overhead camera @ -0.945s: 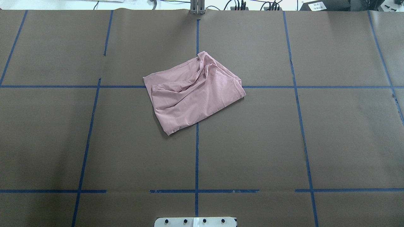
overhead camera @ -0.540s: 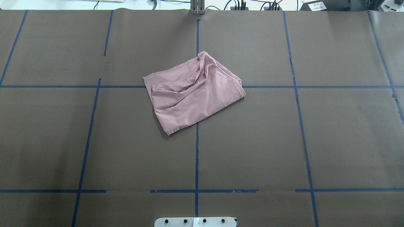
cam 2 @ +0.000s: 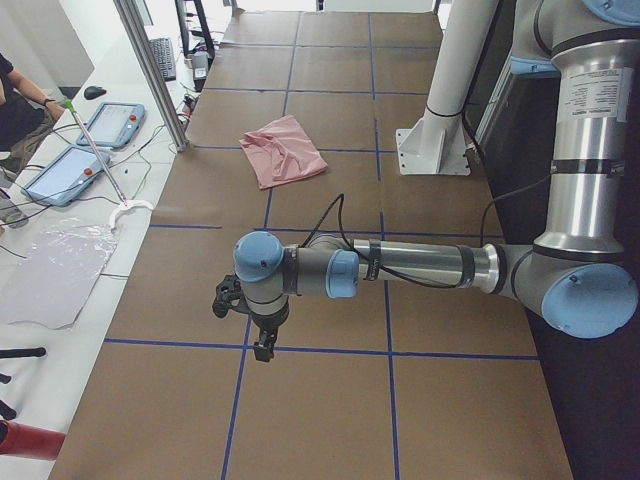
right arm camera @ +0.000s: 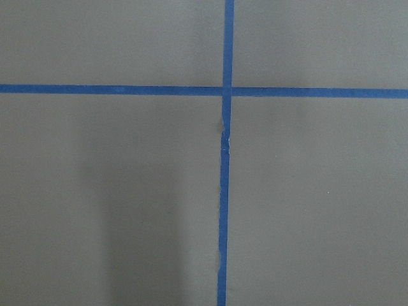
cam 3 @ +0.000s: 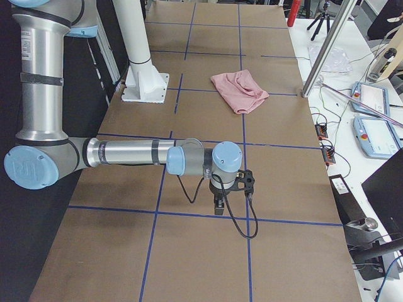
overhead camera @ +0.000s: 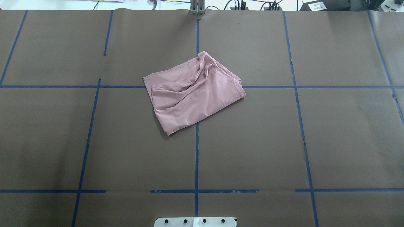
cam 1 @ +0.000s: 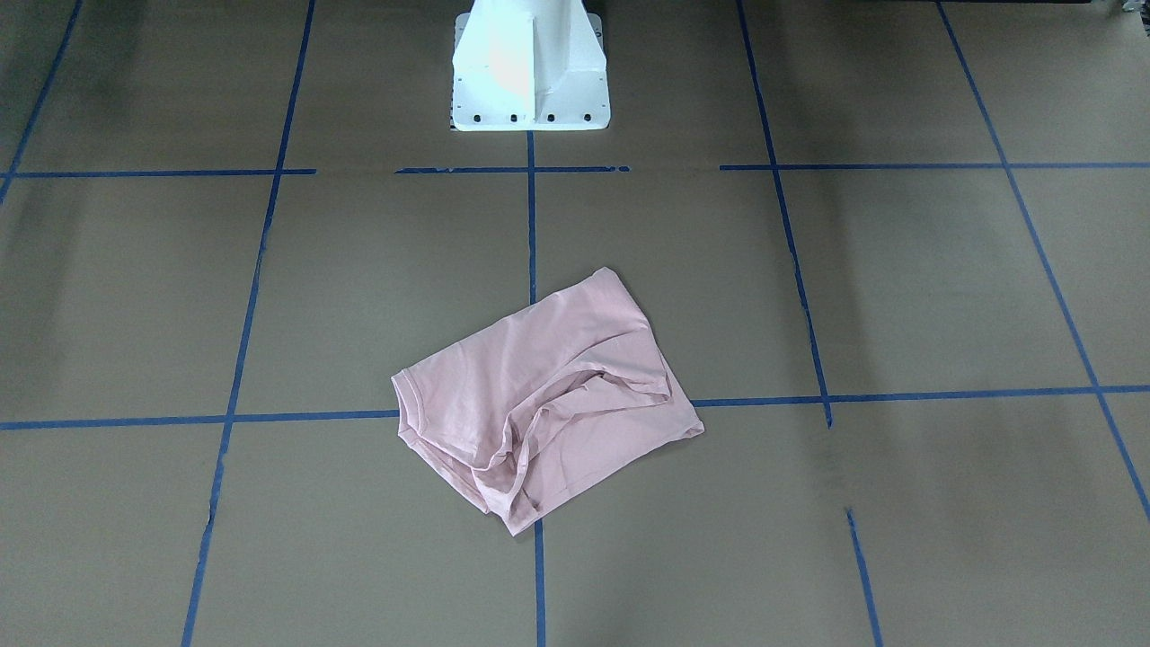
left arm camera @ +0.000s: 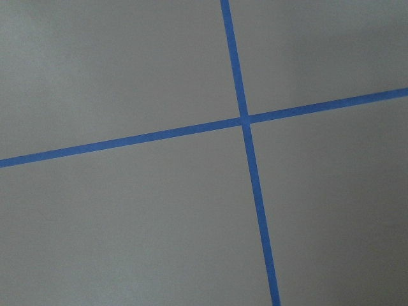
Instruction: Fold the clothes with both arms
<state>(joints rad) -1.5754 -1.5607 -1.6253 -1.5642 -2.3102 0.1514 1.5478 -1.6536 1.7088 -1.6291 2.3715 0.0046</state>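
Overhead shows the T-shirt (overhead camera: 194,94); side views add left hand (cam 2: 262,343), right hand (cam 3: 219,204); both are empty; cannot tell open or closed.

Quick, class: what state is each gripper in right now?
Left gripper: holding nothing; open or closed cannot be told, seen only from the side.
Right gripper: also holding nothing; open or closed cannot be told, same reason.
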